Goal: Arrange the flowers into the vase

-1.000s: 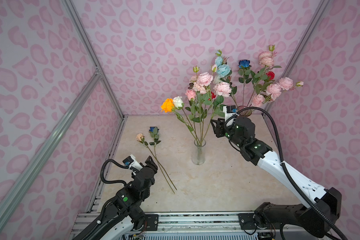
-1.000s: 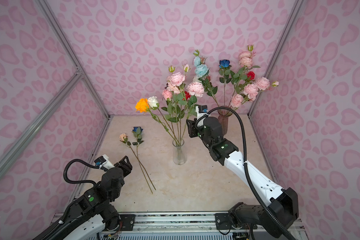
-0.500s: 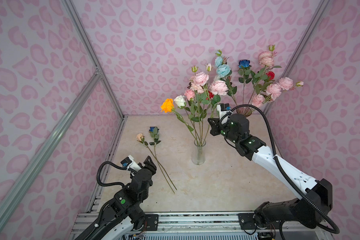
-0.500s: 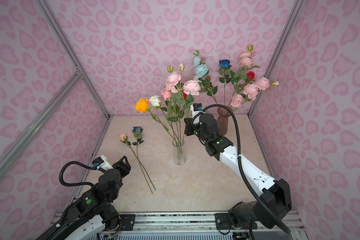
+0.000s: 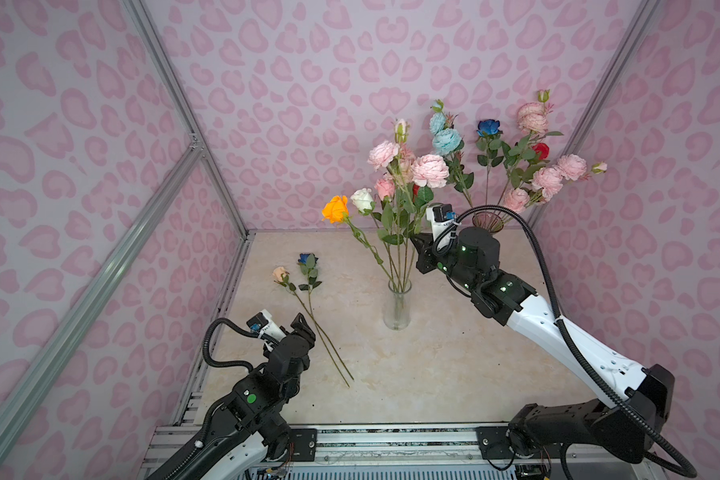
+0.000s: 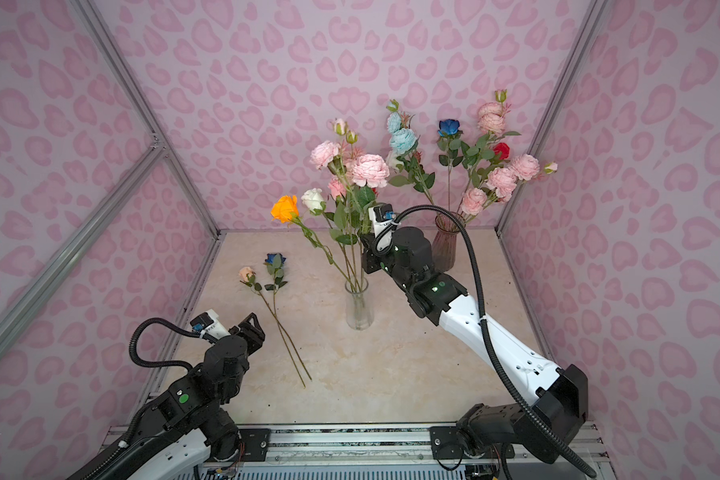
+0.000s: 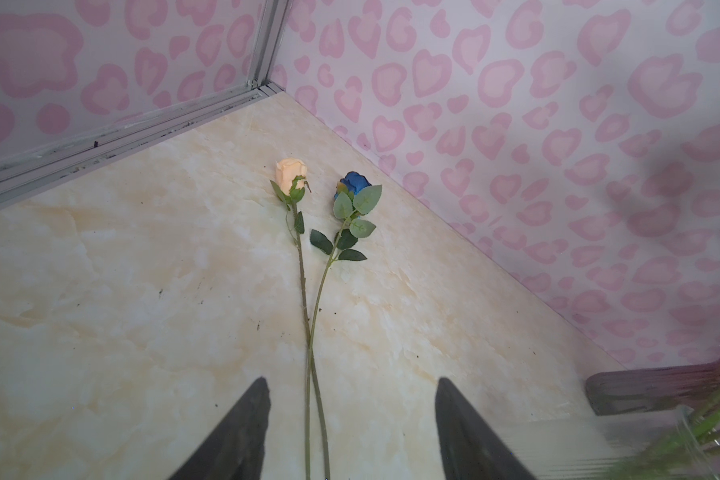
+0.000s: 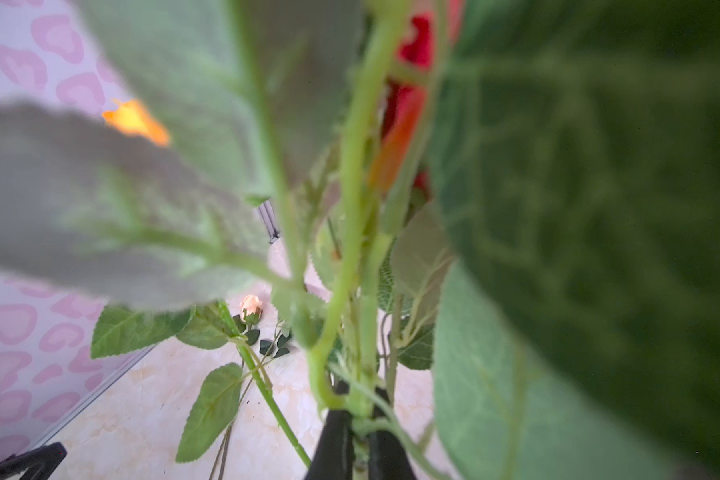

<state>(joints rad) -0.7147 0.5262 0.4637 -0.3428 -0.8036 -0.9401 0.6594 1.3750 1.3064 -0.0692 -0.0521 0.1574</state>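
A clear glass vase point(image 5: 397, 307) point(image 6: 359, 305) stands mid-table and holds an orange rose point(image 5: 335, 209), a white rose point(image 5: 362, 199) and pink peonies point(image 5: 430, 170). My right gripper point(image 5: 418, 245) point(image 8: 360, 432) is shut on a light green peony stem point(image 8: 350, 208) just above the vase mouth, with leaves crowding its wrist view. A peach rose point(image 5: 280, 274) point(image 7: 292, 174) and a dark blue rose point(image 5: 307, 259) point(image 7: 354, 183) lie flat on the table with their stems crossing. My left gripper point(image 5: 303, 328) point(image 7: 350, 415) hangs open over their lower stems, holding nothing.
A dark tinted vase point(image 5: 486, 220) point(image 6: 444, 249) at the back right holds light blue, dark blue, red and pink flowers. Pink patterned walls close in the table on three sides. An aluminium rail point(image 5: 350, 440) runs along the front edge.
My right gripper has shut on the peony stem and carried it a little to the left, swinging the pink heads leftward. The left arm has hardly moved.
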